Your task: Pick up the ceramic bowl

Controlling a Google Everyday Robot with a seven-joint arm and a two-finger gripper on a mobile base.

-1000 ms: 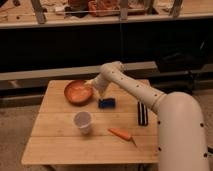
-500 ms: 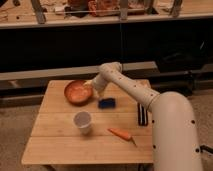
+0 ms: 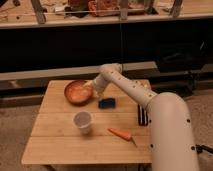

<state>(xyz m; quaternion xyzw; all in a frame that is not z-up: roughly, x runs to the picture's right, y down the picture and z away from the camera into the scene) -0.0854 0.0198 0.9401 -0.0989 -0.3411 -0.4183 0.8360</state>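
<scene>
**A:** A single-armed mobile robot reaches across a wooden worktop toward the ceramic bowl, which sits upright at the rear left of the surface. Where is the gripper?

**B:** The gripper is at the bowl's right rim, touching it or just beside it; which of the two cannot be made out. The fingers are spread wide, released, with nothing in them. The bowl rests flat on the wood, not lifted.

**A:** Why approach from that side?

**B:** Likely because the arm comes in from the right, where the robot's white body fills the lower right corner. The near rim is the shortest reach, and a thin wall is what two fingers can pinch on a wide, shallow dish.

**A:** And the rest of the worktop?

**B:** A white cup stands in front of the bowl, apart from it. A blue block lies just below the forearm, a carrot lies toward the front edge, and a dark object lies on the wood close to the robot's body. None blocks the rim.

**A:** Stage of the task?

**B:** By appearances, lining up the grasp: closing and lifting are not yet done.
</scene>
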